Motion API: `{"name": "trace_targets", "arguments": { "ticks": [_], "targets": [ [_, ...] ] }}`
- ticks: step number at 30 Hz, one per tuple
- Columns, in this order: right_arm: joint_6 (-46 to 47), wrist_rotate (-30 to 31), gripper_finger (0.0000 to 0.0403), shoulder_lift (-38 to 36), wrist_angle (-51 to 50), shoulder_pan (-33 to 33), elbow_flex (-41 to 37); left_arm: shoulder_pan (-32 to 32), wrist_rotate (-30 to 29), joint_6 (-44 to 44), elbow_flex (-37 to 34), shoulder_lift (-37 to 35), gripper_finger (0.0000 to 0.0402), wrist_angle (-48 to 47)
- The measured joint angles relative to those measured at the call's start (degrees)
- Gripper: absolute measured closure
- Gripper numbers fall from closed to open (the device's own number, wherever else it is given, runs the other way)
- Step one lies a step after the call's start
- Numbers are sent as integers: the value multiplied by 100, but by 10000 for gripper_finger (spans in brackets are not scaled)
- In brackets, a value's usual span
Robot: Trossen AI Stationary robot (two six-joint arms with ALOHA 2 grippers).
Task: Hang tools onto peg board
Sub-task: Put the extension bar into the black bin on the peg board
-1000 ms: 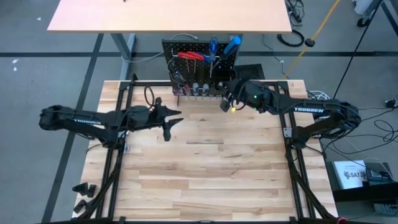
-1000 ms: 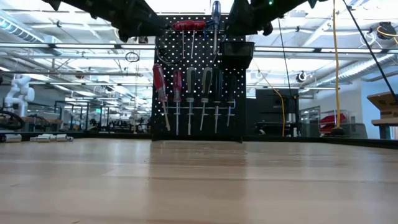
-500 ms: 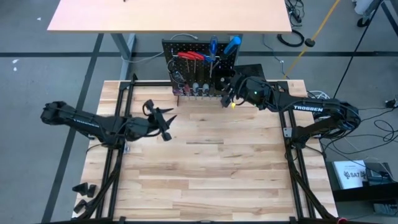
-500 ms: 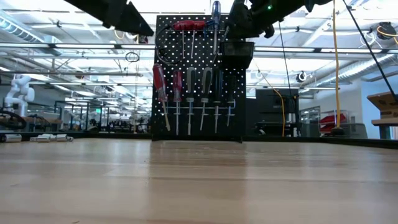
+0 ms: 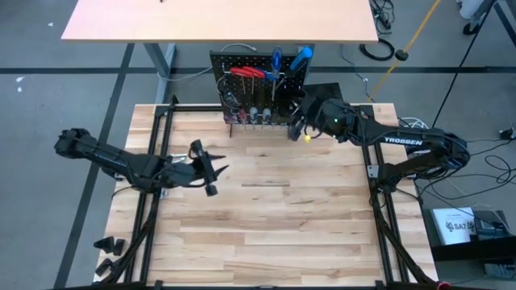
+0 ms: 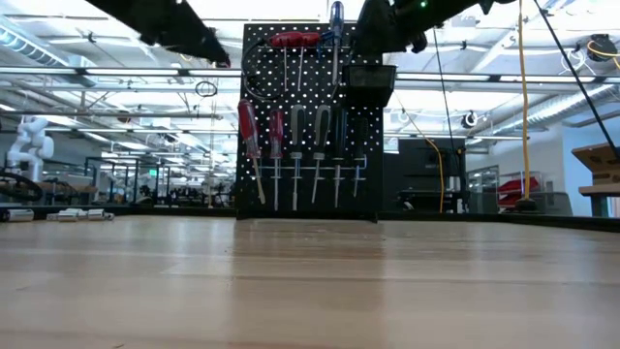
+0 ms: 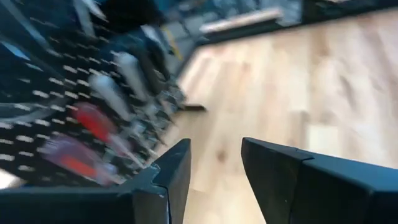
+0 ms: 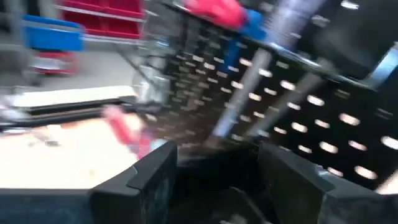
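At the far edge of the tan wooden table point(image 5: 266, 225), the right gripper point(image 5: 297, 126) hung open-fingered beside the upright black perforated peg board point(image 5: 260, 89), its tools hanging there, and should have backed straight off, while the left gripper point(image 5: 211, 171) moved empty, fingers apart.

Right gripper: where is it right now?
In the high view the right gripper is at the table's far edge, right against the peg board, beside its square black bin; fingers spread, nothing between them.
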Motion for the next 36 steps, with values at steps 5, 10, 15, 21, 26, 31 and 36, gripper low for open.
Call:
{"name": "trace_targets", "arguments": {
  "ticks": [5, 10, 15, 21, 26, 31, 36],
  "targets": [
    [177, -1570, 187, -56, -56, 302, 0, -88, 148, -1594, 5, -116, 252, -1106],
    [194, -3133, 188, 77, -151, 755, 0, -59, 138, -4760, 4, 89, 252, -3180],
    [-132, -3361, 188, 370, -134, 1148, 0, 350, -126, -7772, 4, 503, 252, -4894],
    [-811, -3342, 189, 696, -1, 1219, -4, 1292, 84, -8235, 4, 1129, 252, -5490],
    [-882, -3336, 190, 718, 92, 1173, -4, 1833, 538, -7945, 4, 1669, 252, -5224],
    [-847, -3336, 190, 707, 86, 1171, -4, 2254, 584, -7965, 3, 2175, 252, -5233],
    [-710, -3340, 190, 705, 40, 1180, -4, 2529, 665, -7961, -99, 2459, 252, -5147]
  ]
}}
